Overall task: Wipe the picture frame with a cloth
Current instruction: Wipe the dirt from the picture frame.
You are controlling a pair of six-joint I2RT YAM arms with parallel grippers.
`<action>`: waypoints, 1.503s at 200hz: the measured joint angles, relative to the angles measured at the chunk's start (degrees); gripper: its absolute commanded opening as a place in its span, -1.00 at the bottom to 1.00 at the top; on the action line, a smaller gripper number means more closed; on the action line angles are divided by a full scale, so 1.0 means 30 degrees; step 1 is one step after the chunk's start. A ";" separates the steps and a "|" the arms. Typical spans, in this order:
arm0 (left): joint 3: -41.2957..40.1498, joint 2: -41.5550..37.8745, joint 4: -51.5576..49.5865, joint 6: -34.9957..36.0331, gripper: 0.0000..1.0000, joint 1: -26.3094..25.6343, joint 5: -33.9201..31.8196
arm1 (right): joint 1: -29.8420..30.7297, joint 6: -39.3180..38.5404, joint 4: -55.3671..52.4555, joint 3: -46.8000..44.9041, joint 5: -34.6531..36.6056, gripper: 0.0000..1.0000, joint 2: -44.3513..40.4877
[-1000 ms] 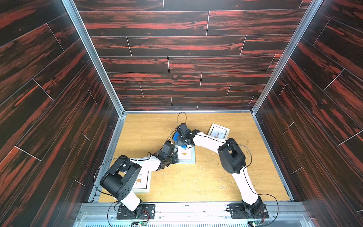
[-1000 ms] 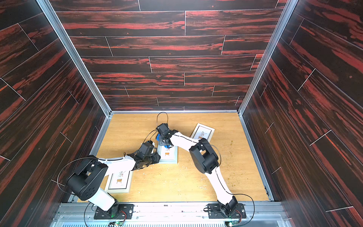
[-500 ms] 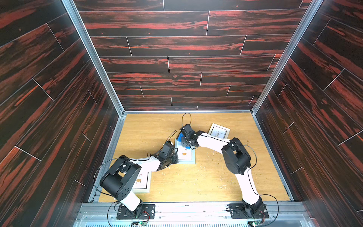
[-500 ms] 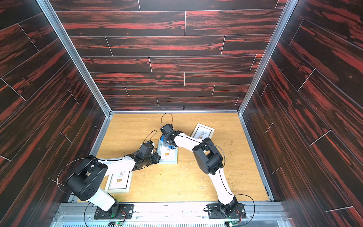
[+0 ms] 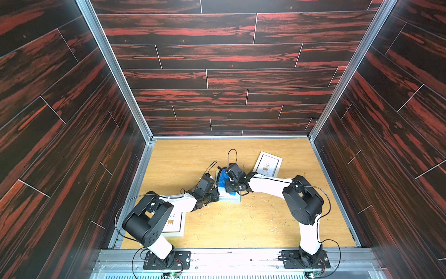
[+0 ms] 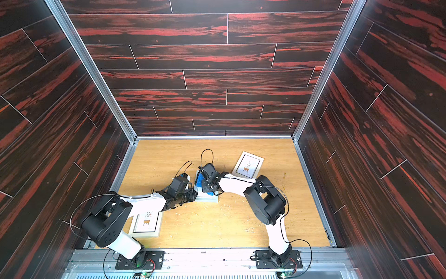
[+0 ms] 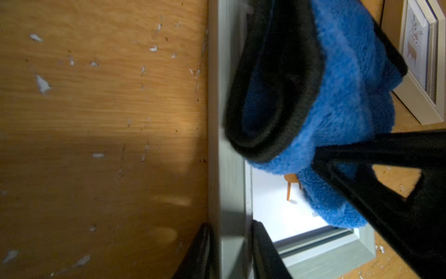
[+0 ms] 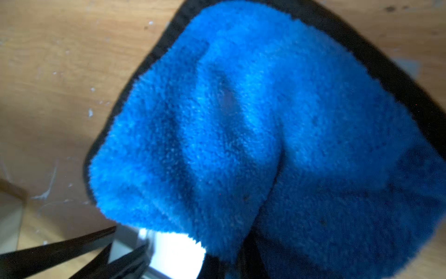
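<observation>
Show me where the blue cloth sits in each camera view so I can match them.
Top view: the cloth lies mid-table on the grey frame.
Top view: same spot, mid-table on that frame.
Left wrist: bunched over the frame's glass.
Right wrist: close up, filling most of the picture.
Shared landmark: the grey frame under it, partly visible in all four.
</observation>
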 measured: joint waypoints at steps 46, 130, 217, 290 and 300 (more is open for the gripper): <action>-0.0044 -0.0022 0.0102 -0.0015 -0.40 0.0000 0.0022 | -0.0546 -0.0073 -0.0940 0.4466 0.0175 -1.00 0.2973; -0.0255 -0.0204 0.0175 -0.0087 -0.39 -0.0044 0.0197 | 0.0393 0.0867 0.1333 0.0911 -0.1005 -1.00 0.1064; -0.0291 -0.0299 0.0073 -0.0262 -0.39 -0.0044 0.0168 | -0.0597 0.0947 0.0954 0.2346 -0.0095 -1.00 0.2025; -0.0306 -0.0510 -0.0372 -0.0255 -0.39 -0.0109 0.0248 | -0.0452 0.0627 -0.0641 0.3679 0.0962 -1.00 0.2514; -0.0313 -0.0510 -0.0372 -0.0299 -0.39 -0.0109 0.0255 | -0.0860 0.0408 -0.0896 0.4044 0.1457 -1.00 0.2732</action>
